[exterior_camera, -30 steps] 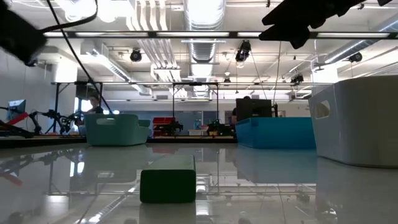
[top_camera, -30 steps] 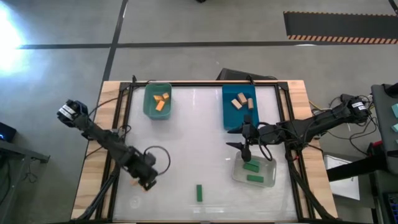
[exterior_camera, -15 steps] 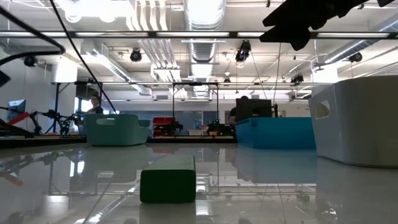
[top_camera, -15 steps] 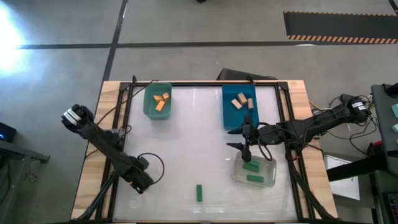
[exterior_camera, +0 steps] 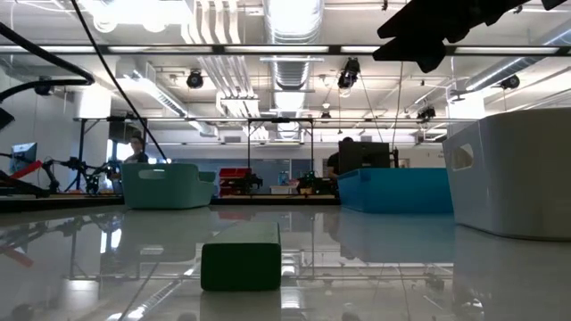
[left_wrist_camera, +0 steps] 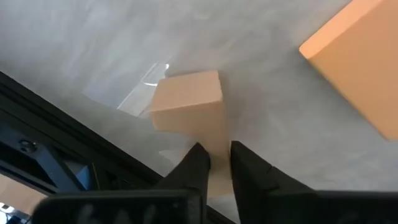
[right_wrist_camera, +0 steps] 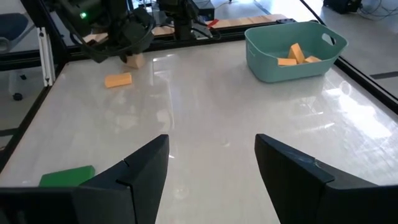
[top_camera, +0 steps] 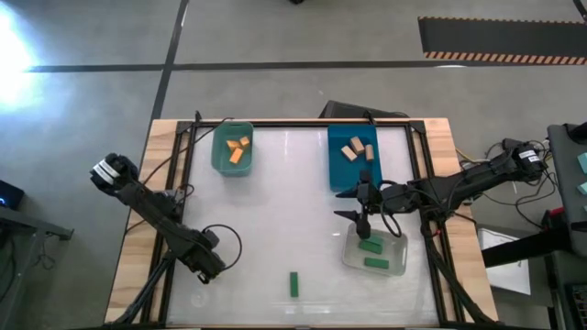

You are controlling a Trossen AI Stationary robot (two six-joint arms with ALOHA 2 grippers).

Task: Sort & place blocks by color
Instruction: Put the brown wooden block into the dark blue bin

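Bench (top_camera: 275, 202): white glossy top in a dark frame, carrying three bins and loose blocks.

Blue bin (top_camera: 350, 174): at the far side, right of centre, holding pale tan blocks (top_camera: 354, 148).

Clear bin (top_camera: 396, 261): near the right edge, closer to the front, with two dark green blocks (top_camera: 371, 246) lying in it.

Teal bin (top_camera: 220, 156): at the far side, left of centre, with orange blocks (top_camera: 238, 150) inside (also plain in the right wrist view (right_wrist_camera: 293, 55)).

Right arm: reaches in from the right, its tool (top_camera: 363, 205) held above the bench just beside the clear bin's far edge and close to the near end of the blue bin. The right wrist view shows its fingers (right_wrist_camera: 130, 174) spread wide with nothing between them.

Left arm: stretches along the left side of the bench, its tool (top_camera: 205, 267) low at the front left corner. In the left wrist view the fingers (left_wrist_camera: 194, 163) are nearly closed in front of the lower part of a tan block (left_wrist_camera: 189, 102) that stands on the bench surface next to the frame; they are holding nothing.

Loose blocks: one orange block (left_wrist_camera: 357, 59) lies flat on the bench near that tan block, apart from it. One dark green block (top_camera: 294, 284) lies alone near the front edge at about the middle, well apart from both tools (it fills the foreground of the low view (exterior_camera: 241, 256)).
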